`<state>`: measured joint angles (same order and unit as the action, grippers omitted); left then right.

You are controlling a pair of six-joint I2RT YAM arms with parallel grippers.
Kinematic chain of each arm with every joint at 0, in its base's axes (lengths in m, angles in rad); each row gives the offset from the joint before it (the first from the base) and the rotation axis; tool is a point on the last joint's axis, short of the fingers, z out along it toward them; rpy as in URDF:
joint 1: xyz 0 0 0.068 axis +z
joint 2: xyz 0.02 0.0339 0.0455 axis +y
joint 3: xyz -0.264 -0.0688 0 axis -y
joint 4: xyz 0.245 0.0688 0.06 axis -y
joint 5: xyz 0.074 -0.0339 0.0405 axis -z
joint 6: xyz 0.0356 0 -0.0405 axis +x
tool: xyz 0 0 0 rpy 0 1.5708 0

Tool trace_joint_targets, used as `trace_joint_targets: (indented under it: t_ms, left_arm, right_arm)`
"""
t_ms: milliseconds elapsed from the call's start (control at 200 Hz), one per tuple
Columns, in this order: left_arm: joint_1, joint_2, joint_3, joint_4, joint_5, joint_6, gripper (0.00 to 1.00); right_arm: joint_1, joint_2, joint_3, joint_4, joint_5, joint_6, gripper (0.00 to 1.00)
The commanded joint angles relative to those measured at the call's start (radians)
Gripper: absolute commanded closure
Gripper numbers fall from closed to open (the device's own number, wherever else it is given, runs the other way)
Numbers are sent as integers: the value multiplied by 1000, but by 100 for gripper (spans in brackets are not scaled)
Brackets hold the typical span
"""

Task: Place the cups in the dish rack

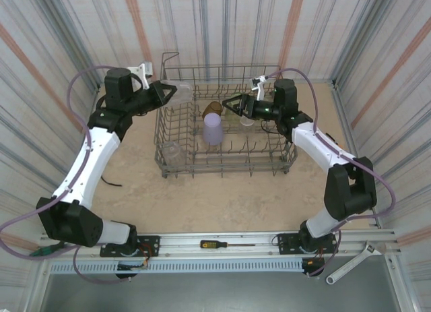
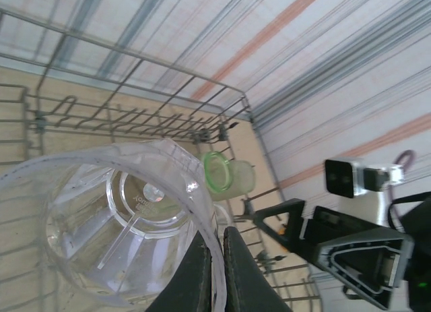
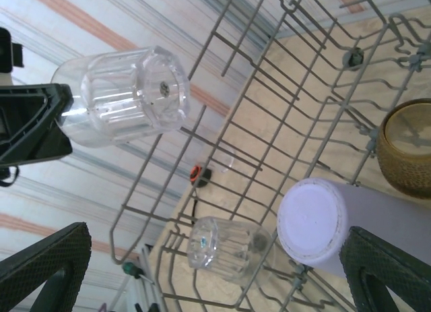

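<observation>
The grey wire dish rack (image 1: pixel 286 153) stands mid-table. My left gripper (image 1: pixel 167 94) is shut on the rim of a clear cup (image 1: pixel 179 92), holding it on its side over the rack's far left corner. In the left wrist view the fingers (image 2: pixel 202 271) pinch that cup's wall (image 2: pixel 114 224). Inside the rack are a lavender cup (image 1: pixel 213 129), an amber cup (image 1: pixel 211 110), a clear cup (image 1: pixel 171 150) at the near left corner and a pale green cup (image 2: pixel 229 175). My right gripper (image 1: pixel 232 104) hangs open over the rack's middle, with nothing between its fingers (image 3: pixel 387 271).
A screwdriver (image 1: pixel 219 244) lies on the front rail and a wrench (image 1: pixel 350 263) at the near right. A small orange and black object (image 3: pixel 197 174) sits on the table just outside the rack's left side. Striped walls enclose the table.
</observation>
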<state>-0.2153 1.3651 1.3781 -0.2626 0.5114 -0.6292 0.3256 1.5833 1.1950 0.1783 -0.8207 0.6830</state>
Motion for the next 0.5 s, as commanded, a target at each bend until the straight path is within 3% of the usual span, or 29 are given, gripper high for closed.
trace_joint_targets:
  t_ms: [0,496]
  left_arm:
    - [5,-3,-25,164,94,-103,100]
    - [7,44,-112,429,199,-304,100]
  right_arm:
    - [-5,30,12,116,-67,96,1]
    - [-7,138,31,438,-115,343,1]
